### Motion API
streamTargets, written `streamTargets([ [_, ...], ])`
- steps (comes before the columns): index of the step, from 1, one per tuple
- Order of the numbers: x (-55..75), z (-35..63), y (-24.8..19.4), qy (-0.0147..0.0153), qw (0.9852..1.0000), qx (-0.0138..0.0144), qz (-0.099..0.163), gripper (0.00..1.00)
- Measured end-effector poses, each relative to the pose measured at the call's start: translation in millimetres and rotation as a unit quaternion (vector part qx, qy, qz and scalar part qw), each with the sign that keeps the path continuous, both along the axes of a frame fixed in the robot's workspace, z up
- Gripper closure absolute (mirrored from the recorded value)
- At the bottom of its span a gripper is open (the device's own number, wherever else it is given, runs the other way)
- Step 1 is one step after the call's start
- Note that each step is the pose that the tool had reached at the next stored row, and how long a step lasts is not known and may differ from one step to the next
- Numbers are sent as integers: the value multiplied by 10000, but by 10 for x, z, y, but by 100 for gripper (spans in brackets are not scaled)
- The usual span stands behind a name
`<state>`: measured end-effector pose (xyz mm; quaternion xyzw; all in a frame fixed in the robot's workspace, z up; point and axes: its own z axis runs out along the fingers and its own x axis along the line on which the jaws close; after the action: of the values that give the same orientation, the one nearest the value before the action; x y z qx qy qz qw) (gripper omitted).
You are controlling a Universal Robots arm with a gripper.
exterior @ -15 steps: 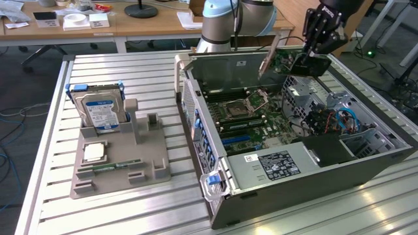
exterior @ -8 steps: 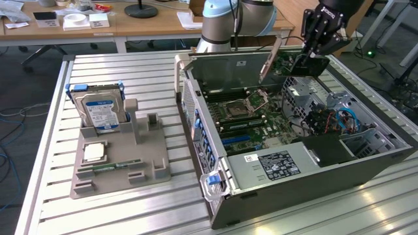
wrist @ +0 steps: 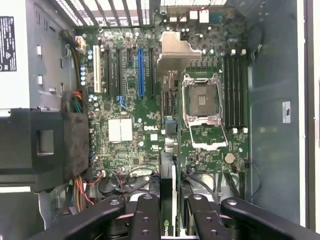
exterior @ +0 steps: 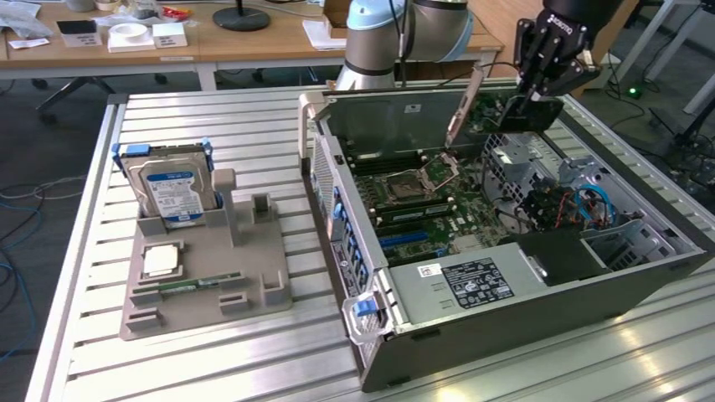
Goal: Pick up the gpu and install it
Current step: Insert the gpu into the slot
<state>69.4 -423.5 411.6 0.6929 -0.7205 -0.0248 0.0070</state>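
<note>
Here, the arm's gripper hangs over the far end of an open computer case, jaws clenched on the gpu. The card sits above the motherboard, and its long pale bracket slants down toward the board. In the exterior view the black fingers mask much of the card. Its lower edge stands out against the case's grey wall and metal cage behind, but it cannot be told whether it touches anything inside the case.

From the wrist, the gripper is cut off by the picture's edge. The gpu appears edge-on as a dark strip pinched between the fingers, with part of a green-and-white logo on it (too cropped to read in full). Beyond it lie the motherboard, an open CPU socket and a blue expansion slot. A black shroud hides most of a bundle of coloured wires beside the board.

A grey holder sits on the slatted metal table, toward the exterior view's left and well apart from the case. It carries an upright hard drive with a blue-and-white label and a narrow green memory stick lying flat. The case's raised wall partly hides the arm's lower section.
</note>
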Motion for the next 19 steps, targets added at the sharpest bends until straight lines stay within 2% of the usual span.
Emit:
streamTargets([
  [5,-13,-38,1,-116,9999,1,84,74],
  [10,-39,-72,1,-213,9997,9,149,74],
  [12,-56,-77,1,-234,9996,9,163,74],
  [19,-88,-79,2,-241,9996,6,167,74],
])
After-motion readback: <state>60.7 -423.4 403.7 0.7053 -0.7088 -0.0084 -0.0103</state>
